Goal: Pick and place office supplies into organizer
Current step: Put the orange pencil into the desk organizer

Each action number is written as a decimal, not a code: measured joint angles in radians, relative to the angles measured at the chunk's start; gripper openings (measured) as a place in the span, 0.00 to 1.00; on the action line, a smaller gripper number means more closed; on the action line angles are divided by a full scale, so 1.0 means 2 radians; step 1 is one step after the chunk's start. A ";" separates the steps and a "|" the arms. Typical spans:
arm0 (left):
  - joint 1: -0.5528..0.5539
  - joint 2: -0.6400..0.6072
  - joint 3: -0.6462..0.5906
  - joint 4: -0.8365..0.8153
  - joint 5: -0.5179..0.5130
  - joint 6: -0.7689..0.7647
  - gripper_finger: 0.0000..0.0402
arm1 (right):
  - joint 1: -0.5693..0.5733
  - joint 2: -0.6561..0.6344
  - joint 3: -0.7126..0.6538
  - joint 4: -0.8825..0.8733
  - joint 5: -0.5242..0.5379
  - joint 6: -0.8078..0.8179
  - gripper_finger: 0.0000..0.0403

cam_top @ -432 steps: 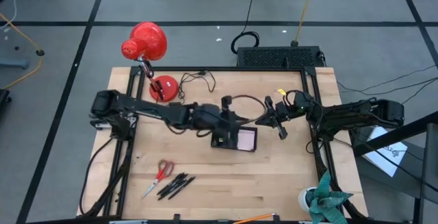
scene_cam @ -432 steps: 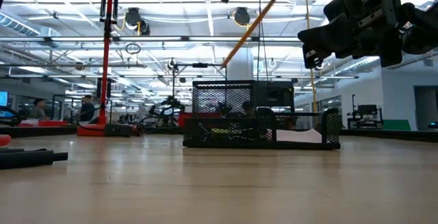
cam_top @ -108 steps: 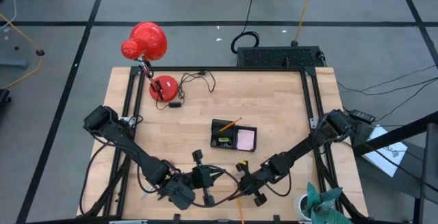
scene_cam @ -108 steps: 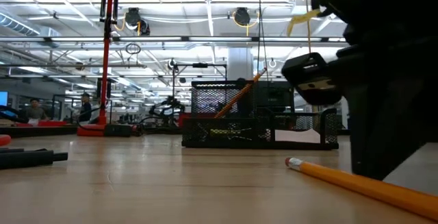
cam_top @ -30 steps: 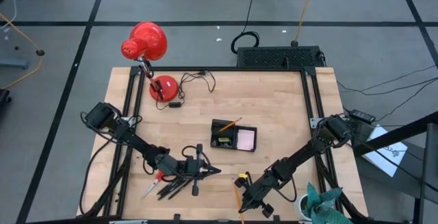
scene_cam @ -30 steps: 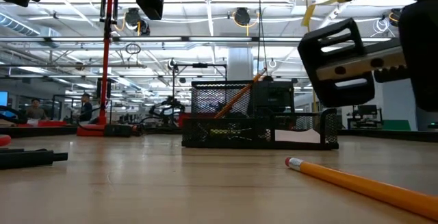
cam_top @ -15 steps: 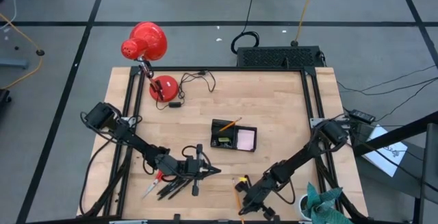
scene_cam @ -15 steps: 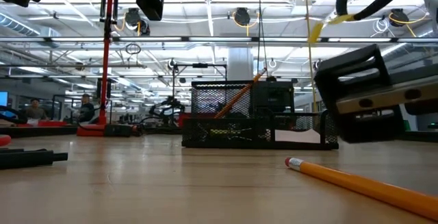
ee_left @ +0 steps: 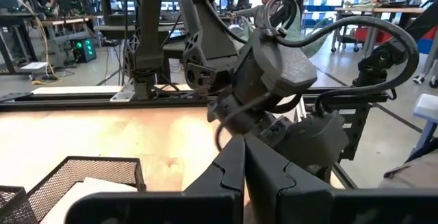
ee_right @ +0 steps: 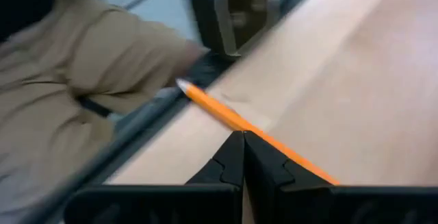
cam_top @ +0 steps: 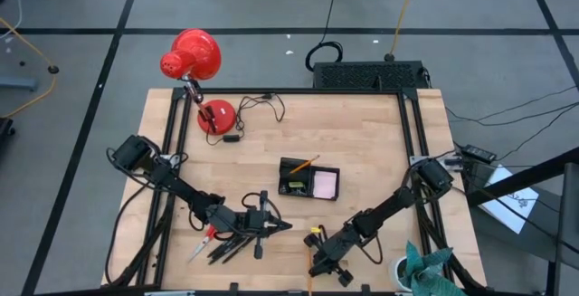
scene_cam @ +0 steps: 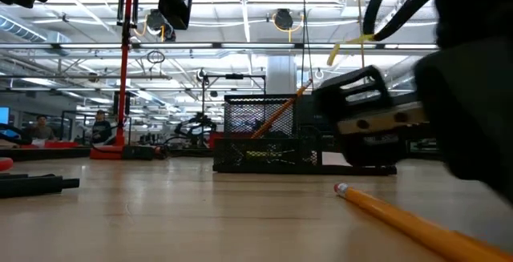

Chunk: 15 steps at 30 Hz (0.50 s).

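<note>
- Light wooden desk (cam_top: 380, 142) carries a red desk lamp (cam_top: 194, 56) at its 11 o'clock corner, lamp base (cam_top: 215, 115) and a thin black cable (cam_top: 258, 108) just beside it.
- Large black box with cables (cam_top: 366, 74) sits beyond the desk's 12 o'clock edge; a teal-leaved potted plant stands at the 5 o'clock corner.
- Small black mesh organizer (cam_top: 308, 177) stands near desk centre; one orange pencil (cam_top: 306, 163) leans in it tilted, a pink sticky-note pad (cam_top: 326, 184) lies in its 3 o'clock compartment.
- Red-handled scissors (cam_top: 204, 239) and a cluster of black pens (cam_top: 228, 244) lie at 7 o'clock from the organizer.
- Left gripper (cam_top: 271, 227) hangs over the pen cluster, fingers pressed together and holding nothing, as the left wrist view shows (ee_left: 243, 176).
- Right gripper (cam_top: 317, 258) is low at the desk's 6 o'clock edge, fingers pressed together (ee_right: 242, 162); a loose orange pencil (ee_right: 233, 118) lies flat on the wood right at their tips, running out past them. Contact cannot be told.
- In the low view this pencil (scene_cam: 401, 222) lies in the foreground, the right arm's body directly behind it, partly blocking the organizer (scene_cam: 264, 154).
- Versus one second ago: the right gripper has moved toward 9 o'clock along the front edge; the left arm is unchanged.
</note>
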 joint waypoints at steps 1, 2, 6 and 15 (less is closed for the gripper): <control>0.000 0.000 0.000 0.000 0.000 -0.002 0.04 | -0.004 0.000 0.000 -0.001 0.008 -0.003 0.00; 0.000 0.000 0.000 0.000 0.000 -0.004 0.05 | -0.007 0.000 0.000 -0.001 0.010 -0.007 0.00; 0.000 0.000 0.000 0.000 0.000 -0.008 0.04 | -0.026 0.000 0.000 -0.003 0.009 -0.024 0.00; 0.000 0.000 0.000 0.000 0.000 -0.009 0.04 | -0.064 0.000 0.000 -0.004 0.004 -0.055 0.00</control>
